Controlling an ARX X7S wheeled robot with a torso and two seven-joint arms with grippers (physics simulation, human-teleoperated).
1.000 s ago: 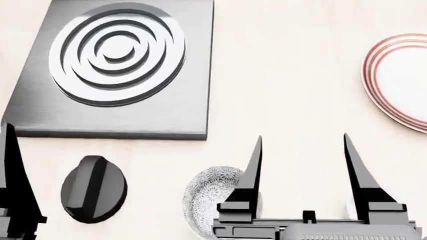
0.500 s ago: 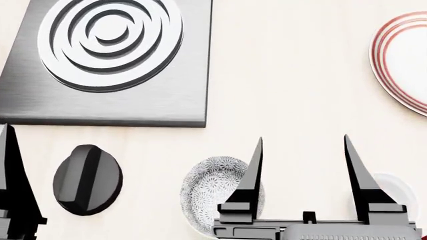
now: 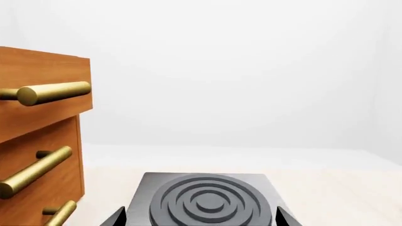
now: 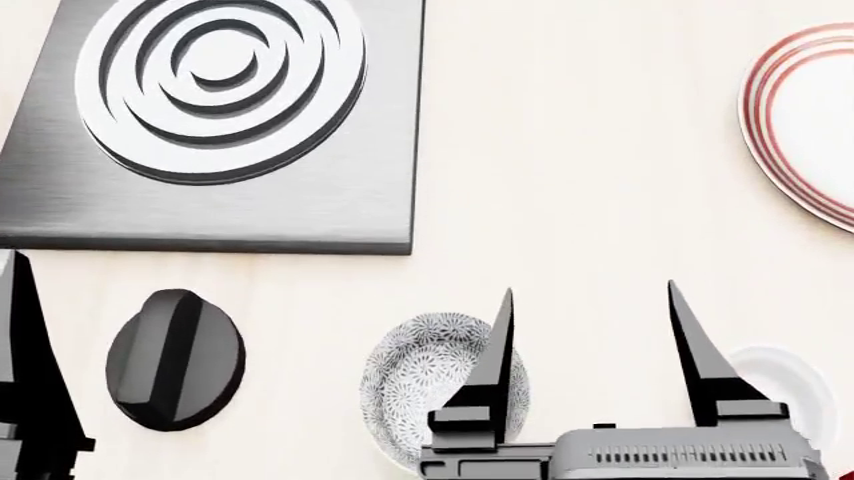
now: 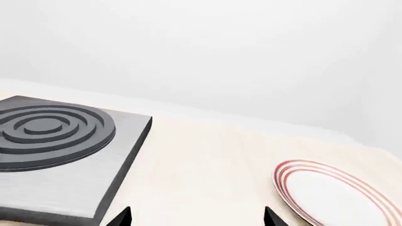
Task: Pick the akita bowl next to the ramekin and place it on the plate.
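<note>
The akita bowl [image 4: 414, 372], grey-and-white patterned, sits at the near edge of the head view. My right gripper [image 4: 589, 290] hovers open above the counter. One of its fingers crosses the bowl's right side. The other finger stands just left of the white ramekin [image 4: 805, 385] and covers part of it. The red-ringed plate [image 4: 814, 115] lies far right, cut by the frame edge. It also shows in the right wrist view as the plate [image 5: 339, 195], ahead of the open right gripper [image 5: 197, 217]. My left gripper [image 3: 199, 217] is open, facing the burner, with nothing between its fingers.
A grey square burner plate [image 4: 227, 110] with raised rings fills the far left. A black knob [image 4: 174, 360] lies near the left gripper's finger [image 4: 20, 350]. Wooden drawers [image 3: 37, 141] with brass handles stand beside the burner. Pale counter runs between the burner and the plate.
The head view tilted, so bowl and ramekin came further into sight. My right gripper has since shifted slightly left, still open. The left arm has held still.
</note>
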